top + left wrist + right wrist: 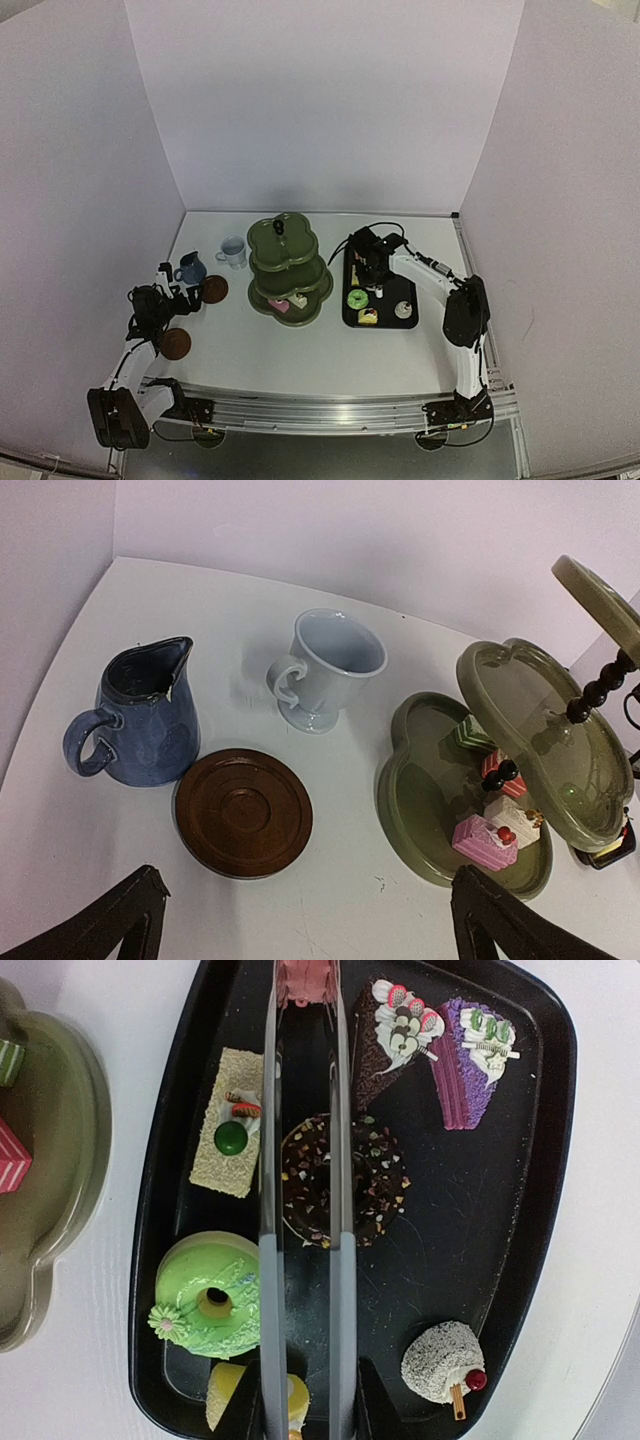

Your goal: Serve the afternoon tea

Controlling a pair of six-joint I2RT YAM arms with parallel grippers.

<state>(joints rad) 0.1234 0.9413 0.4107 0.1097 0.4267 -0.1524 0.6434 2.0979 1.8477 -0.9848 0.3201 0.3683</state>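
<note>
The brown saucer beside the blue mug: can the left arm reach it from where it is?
Probably yes. The left tool hangs open facing the brown saucer, with only bare table between them; the blue mug stands beside it, not in the way.

Noted a white table (260, 350), matt and faintly scuffed. Boxed in on three sides by plain pale-lilac panels: back wall (320, 100), left wall (70, 200), right wall (560, 200), joined at straight seams. Edged along the near side with a ribbed metal rail (320, 405). Lit evenly from above, with only soft, short shadows. Could not identify the grey strip below the rail.
</note>
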